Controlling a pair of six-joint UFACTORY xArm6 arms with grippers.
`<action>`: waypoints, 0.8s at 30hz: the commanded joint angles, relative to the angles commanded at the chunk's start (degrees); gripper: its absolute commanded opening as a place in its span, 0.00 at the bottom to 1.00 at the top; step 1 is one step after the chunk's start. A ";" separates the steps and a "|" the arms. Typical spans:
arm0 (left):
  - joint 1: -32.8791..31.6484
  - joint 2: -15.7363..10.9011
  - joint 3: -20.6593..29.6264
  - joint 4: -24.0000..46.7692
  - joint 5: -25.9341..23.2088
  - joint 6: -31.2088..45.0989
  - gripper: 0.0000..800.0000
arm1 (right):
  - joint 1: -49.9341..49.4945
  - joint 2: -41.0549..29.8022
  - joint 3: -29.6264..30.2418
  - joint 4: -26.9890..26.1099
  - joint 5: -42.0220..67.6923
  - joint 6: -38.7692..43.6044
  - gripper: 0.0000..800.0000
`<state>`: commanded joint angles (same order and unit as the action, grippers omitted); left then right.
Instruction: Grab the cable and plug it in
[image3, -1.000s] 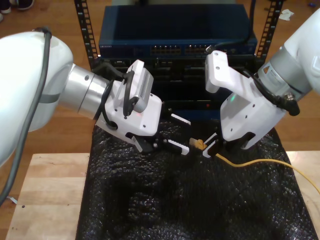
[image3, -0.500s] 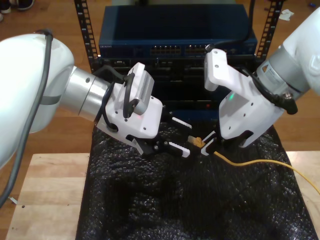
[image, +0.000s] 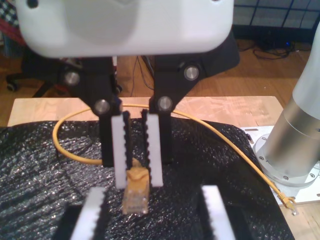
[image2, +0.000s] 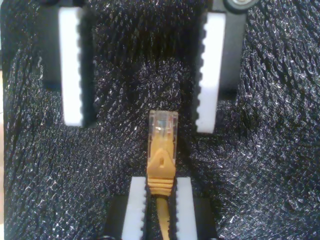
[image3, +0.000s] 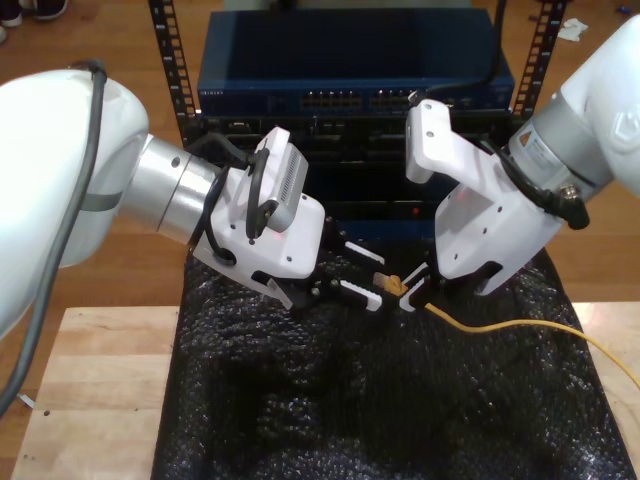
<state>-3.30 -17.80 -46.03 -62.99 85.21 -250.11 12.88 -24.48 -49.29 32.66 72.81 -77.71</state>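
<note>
Exterior view: two white arms meet over a black bubble-wrap mat (image3: 380, 400) laid on a wooden table (image3: 90, 390), with a blue network switch (image3: 350, 60) in a rack behind them. The first gripper (image3: 368, 272), on the arm at the exterior view's left, has its fingers partly open and holds nothing. The second gripper (image3: 415, 290), on the arm at the exterior view's right, has its fingers drawn narrow and clamped on the yellow-orange cable (image3: 500, 327) just behind the plug (image3: 395, 284). The plug sits above the mat and points toward the first gripper's open fingers. From the clamp the cable trails over the mat toward the exterior view's right edge.

First wrist view: the second gripper (image: 137, 182) faces the camera and pinches the plug (image: 136, 197) between its toothed white pads (image: 119, 150). The cable (image: 225, 135) loops behind it across the mat.

Second wrist view: the clear plug tip (image2: 163, 122) projects past the clamping pads (image2: 137, 200), and its orange boot lies between them. The first gripper (image2: 140, 125) stands opposite, with the plug tip just between its finger ends and touching neither
</note>
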 joint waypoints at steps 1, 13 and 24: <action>0.00 0.00 -0.09 0.00 0.00 0.00 0.48 | 0.09 0.00 0.00 0.00 0.00 0.00 0.03; -0.09 0.09 0.35 0.00 -0.09 0.70 0.39 | 0.44 0.00 0.00 0.09 0.09 -0.18 0.03; -0.09 0.09 0.62 0.09 -0.26 0.70 0.07 | 0.70 -0.18 0.00 0.09 0.00 -0.18 0.03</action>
<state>-3.38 -17.71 -45.42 -62.90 84.95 -249.41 13.58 -24.66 -49.29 32.75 72.81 -77.89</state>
